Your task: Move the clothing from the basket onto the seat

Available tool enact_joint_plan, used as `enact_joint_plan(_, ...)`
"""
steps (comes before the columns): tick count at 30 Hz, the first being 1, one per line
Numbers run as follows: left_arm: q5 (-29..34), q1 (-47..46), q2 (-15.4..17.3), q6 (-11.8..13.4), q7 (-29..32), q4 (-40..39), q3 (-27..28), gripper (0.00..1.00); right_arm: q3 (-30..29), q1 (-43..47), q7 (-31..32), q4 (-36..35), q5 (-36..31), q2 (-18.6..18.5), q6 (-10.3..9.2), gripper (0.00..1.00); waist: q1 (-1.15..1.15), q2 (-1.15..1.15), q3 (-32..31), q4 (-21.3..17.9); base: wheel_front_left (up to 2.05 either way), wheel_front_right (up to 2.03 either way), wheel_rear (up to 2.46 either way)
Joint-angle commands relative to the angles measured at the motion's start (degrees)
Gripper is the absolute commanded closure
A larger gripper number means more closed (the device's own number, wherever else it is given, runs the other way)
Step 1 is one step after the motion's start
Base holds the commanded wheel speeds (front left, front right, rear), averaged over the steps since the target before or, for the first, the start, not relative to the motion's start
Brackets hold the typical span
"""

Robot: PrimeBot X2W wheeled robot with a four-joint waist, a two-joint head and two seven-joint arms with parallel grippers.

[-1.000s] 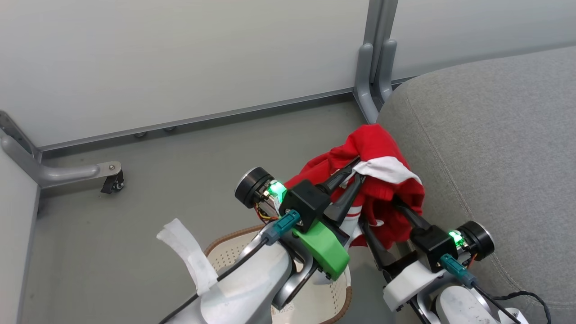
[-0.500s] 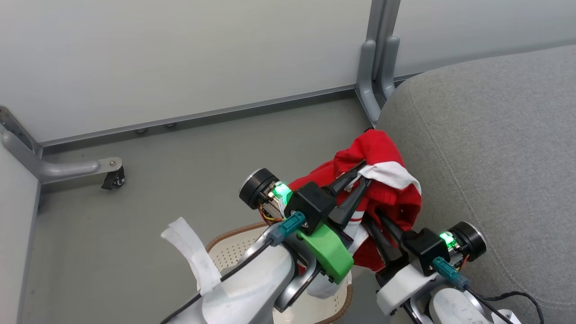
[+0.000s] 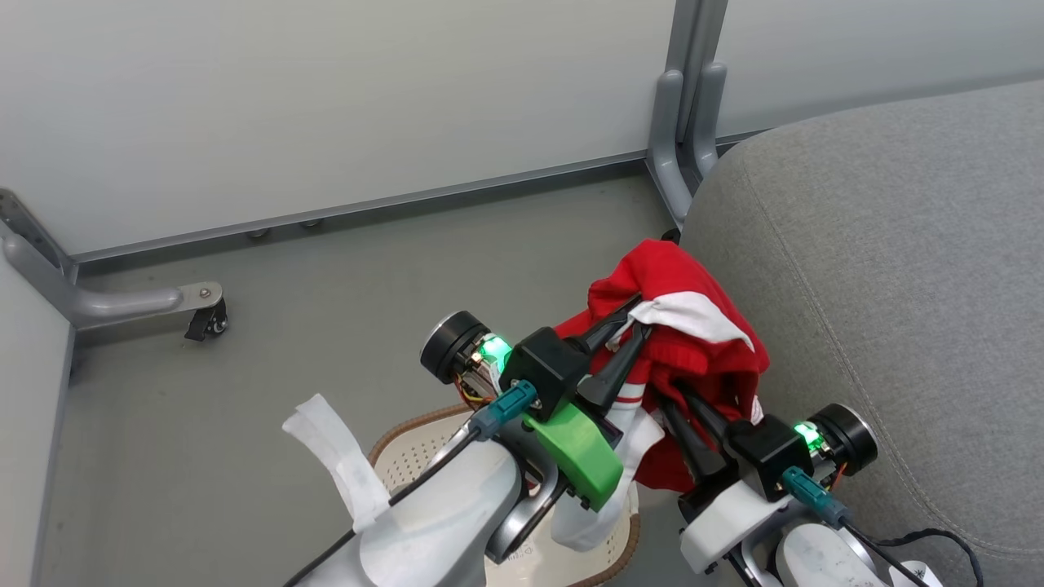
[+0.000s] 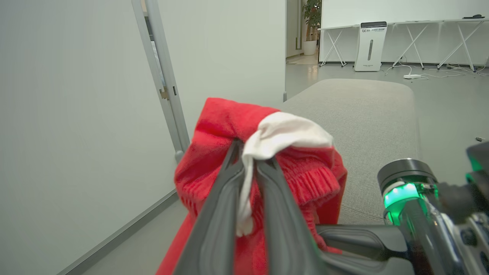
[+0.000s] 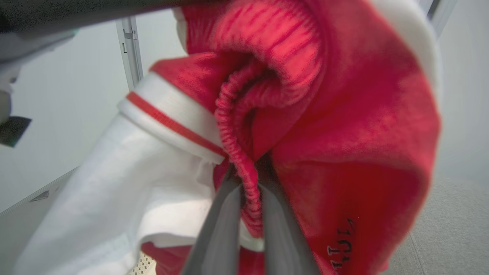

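The red clothing (image 3: 693, 342) with white panels hangs bunched in the air between the basket (image 3: 408, 461) and the seat (image 3: 897, 269), just left of the seat's rounded edge. My left gripper (image 3: 639, 313) is shut on a white fold at the bundle's top, which shows plainly in the left wrist view (image 4: 250, 162). My right gripper (image 3: 683, 398) is shut on the red elastic waistband (image 5: 248, 183) lower down, with its tips buried in cloth. A white part of the clothing (image 3: 595, 505) dangles over the basket, which my left arm mostly hides.
Grey partition panels (image 3: 326, 106) on metal legs stand behind, with a post (image 3: 685, 106) at the seat's far corner and a caster foot (image 3: 204, 314) at the left. Grey floor (image 3: 367, 285) lies between the partition and the basket.
Both grippers have shifted a little to the left, and the right one has now closed on the bundle too. A white part of the clothing now hangs lower over the basket.
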Motion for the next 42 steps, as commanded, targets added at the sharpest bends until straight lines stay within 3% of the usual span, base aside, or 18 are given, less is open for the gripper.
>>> enact_joint_plan(1, -0.1, -1.0, 0.1, 0.3, -0.4, 0.2, 0.1, 1.00, 0.1, -0.1, -0.3, 0.1, 0.4, -0.2, -0.06, 1.00, 0.00, 0.43, 0.0, 0.0, 0.00, 0.00, 0.00)
enact_joint_plan(4, -0.5, -0.9, 0.1, 0.6, -0.3, 0.7, 0.3, 1.00, 0.3, -0.2, -0.3, 0.0, 0.5, -0.2, -0.06, 1.00, 0.00, 0.43, 0.0, 0.1, 0.00, 0.00, 0.00)
enact_joint_plan(5, -0.4, -0.8, 0.0, 1.0, -0.7, 0.7, 0.6, 0.57, 0.3, -0.2, -0.3, -0.1, 0.6, -0.2, -0.06, 1.00, 0.00, 0.43, 0.0, 0.2, 0.00, 0.00, 0.00)
enact_joint_plan(6, -0.5, -0.7, 0.0, 1.1, -0.5, 1.0, 0.6, 0.00, 0.4, -0.2, -0.3, -0.2, 0.7, -0.2, -0.06, 1.00, 0.00, 0.43, 0.1, 0.2, 0.00, 0.00, 0.00)
enact_joint_plan(30, -1.0, -0.7, 0.8, 1.6, -2.2, 2.4, 0.9, 0.00, -0.7, 0.5, -0.3, -0.7, 0.8, -0.3, -0.06, 1.00, 0.00, 0.43, -0.1, 0.5, 0.00, 0.00, 0.00)
enact_joint_plan(42, -0.1, 1.2, 2.4, 0.6, -3.1, 0.2, 1.2, 0.00, -6.7, 0.7, -0.3, -3.9, 0.3, -1.0, -0.06, 1.00, 0.00, 0.43, 2.3, -2.0, 0.00, 0.00, 0.00)
